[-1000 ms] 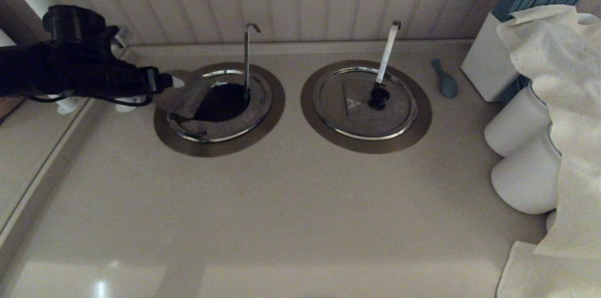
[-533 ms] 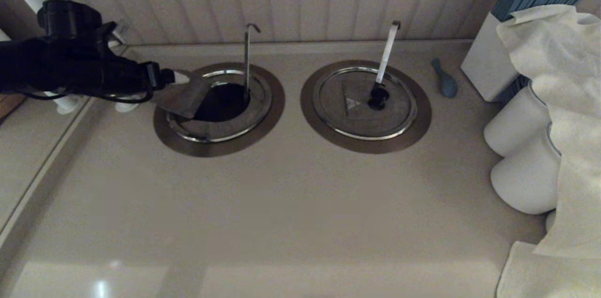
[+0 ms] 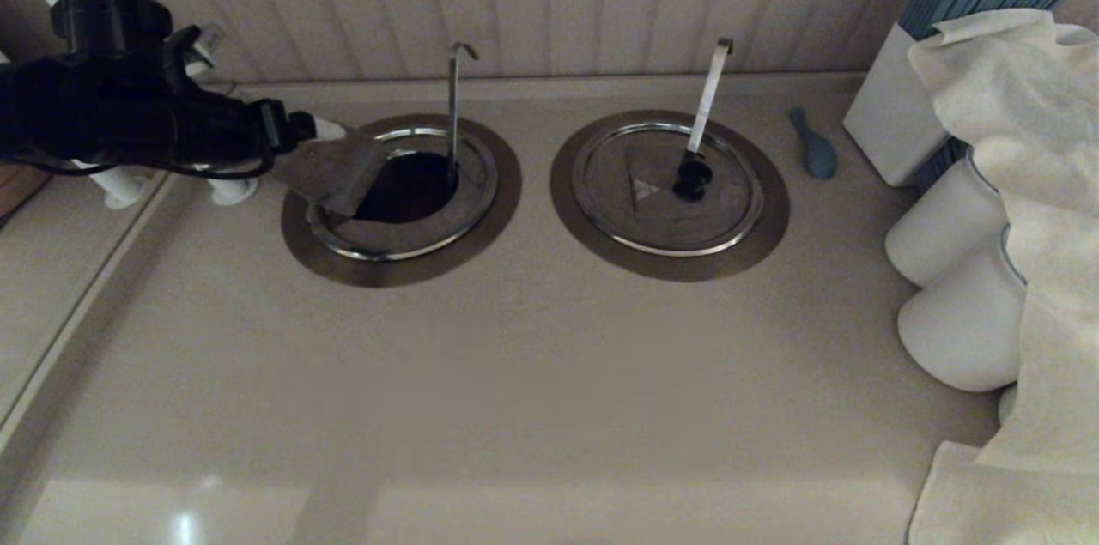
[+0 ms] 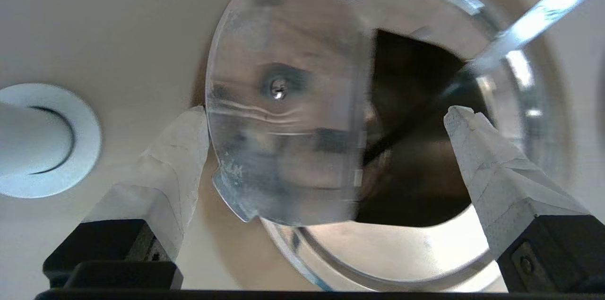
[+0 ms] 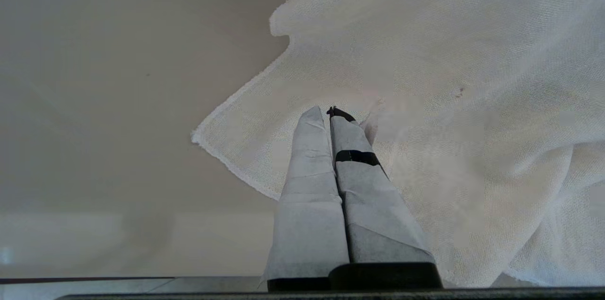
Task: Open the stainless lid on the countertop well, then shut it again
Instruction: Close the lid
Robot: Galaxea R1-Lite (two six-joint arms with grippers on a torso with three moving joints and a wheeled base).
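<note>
The stainless lid (image 3: pixel 330 172) is folded up at its crease on the left side of the countertop well (image 3: pixel 403 189), whose dark bottom is exposed. The thin grey hooked handle (image 3: pixel 452 99) rises from the hole. My left gripper (image 3: pixel 319 133) is at the raised flap's upper edge, open. In the left wrist view the flap's underside (image 4: pixel 283 101), with a centre screw, stands between the wide-apart fingers of the left gripper (image 4: pixel 326 115), close against one fingertip (image 4: pixel 189 134). The black knob is hidden. My right gripper (image 5: pixel 329 112) is shut over a white cloth (image 5: pixel 449 78).
The twin lid (image 3: pixel 665 184) with its broad bright handle (image 3: pixel 708 90) lies closed to the right. A blue spoon (image 3: pixel 814 146), a white box (image 3: pixel 893 116), white jars (image 3: pixel 953 227) and draped cloth (image 3: pixel 1030 184) fill the right side. White posts (image 3: pixel 120 184) stand at the far left.
My left arm has drawn back to the left and risen a little. The lid flap stays raised, shifting slightly left with the fingertip.
</note>
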